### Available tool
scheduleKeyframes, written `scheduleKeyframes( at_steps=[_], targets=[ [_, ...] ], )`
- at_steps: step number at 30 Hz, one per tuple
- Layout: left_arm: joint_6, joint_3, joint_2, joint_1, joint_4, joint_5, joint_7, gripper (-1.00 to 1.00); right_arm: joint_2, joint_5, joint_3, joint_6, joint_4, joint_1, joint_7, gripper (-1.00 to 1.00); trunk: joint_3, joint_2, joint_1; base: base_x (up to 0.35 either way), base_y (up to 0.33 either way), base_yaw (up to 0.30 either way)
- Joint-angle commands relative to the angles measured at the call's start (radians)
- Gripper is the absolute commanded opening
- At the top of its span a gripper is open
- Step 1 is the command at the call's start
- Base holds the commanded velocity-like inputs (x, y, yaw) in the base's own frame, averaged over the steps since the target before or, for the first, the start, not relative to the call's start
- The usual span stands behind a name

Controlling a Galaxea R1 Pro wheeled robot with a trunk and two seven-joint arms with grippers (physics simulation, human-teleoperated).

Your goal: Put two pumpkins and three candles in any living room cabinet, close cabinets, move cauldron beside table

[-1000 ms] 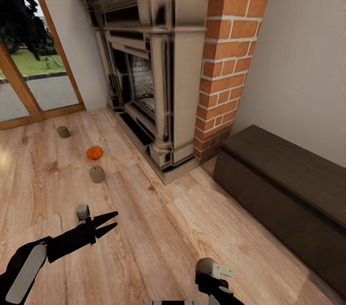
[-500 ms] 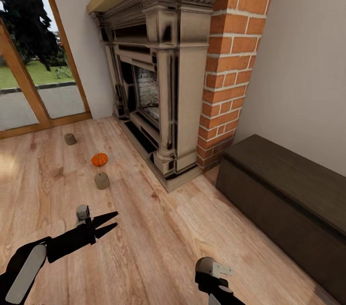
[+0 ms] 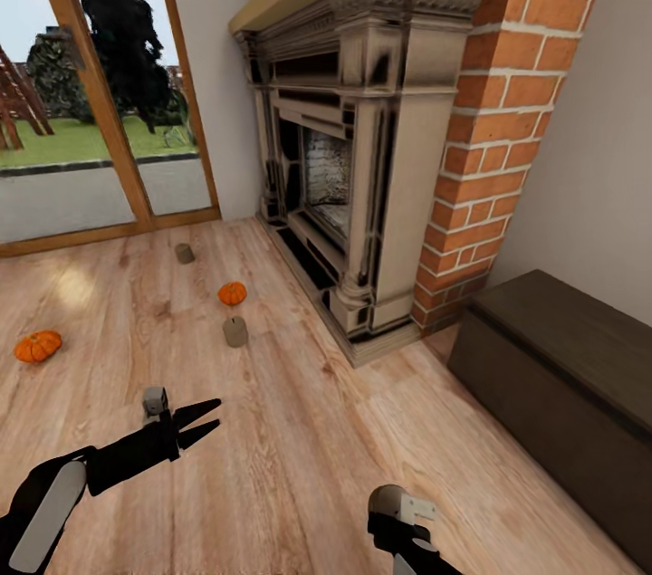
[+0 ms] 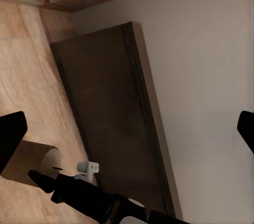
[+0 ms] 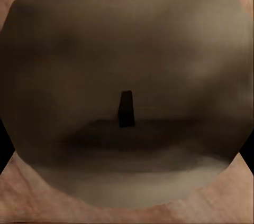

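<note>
Right now the left gripper hangs low over the wood floor, jaws spread wide w/ nothing between them. The right gripper sits down by the near edge of the head view; its wrist cam looks into a round, dark tan shape, prob. a candle with a stubby dark wick, but can't tell if the jaws grip it or just hover over it. Ahead of the left gripper, a candle stands on the floor, w/ a pumpkin just beyond it and another candle further out near the glass door. A second pumpkin lies well off to the left gripper's left. Far side, the fireplace and brick column. Right of both grippers, the dark cabinet runs along the wall, fronts flush, closed.
</note>
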Motion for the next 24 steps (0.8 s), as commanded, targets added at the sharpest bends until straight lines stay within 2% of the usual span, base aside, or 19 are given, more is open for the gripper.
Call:
scheduleKeyframes(
  at_steps=[1, 14, 24],
  targets=[
    [0.004, 0.001, 0.000, -0.001, 0.001, -0.001, -0.004, 1.00, 0.000, -0.010, 0.009, -0.005, 0.000, -0.001, -0.005, -1.00, -0.001, 0.000, 0.000, 0.000, 0.268, 0.292],
    [0.004, 0.003, 0.001, -0.001, 0.001, 0.001, -0.004, 1.00, 0.000, -0.010, 0.009, -0.005, 0.000, -0.001, -0.005, -1.00, -0.001, 0.000, 0.000, 0.031, 0.284, 0.292],
    [0.004, 0.004, 0.001, -0.001, 0.001, 0.000, -0.004, 1.00, 0.000, -0.010, 0.009, -0.005, 0.000, -0.001, -0.005, -1.00, -0.001, 0.000, 0.000, 0.260, 0.219, 0.047]
  ],
)
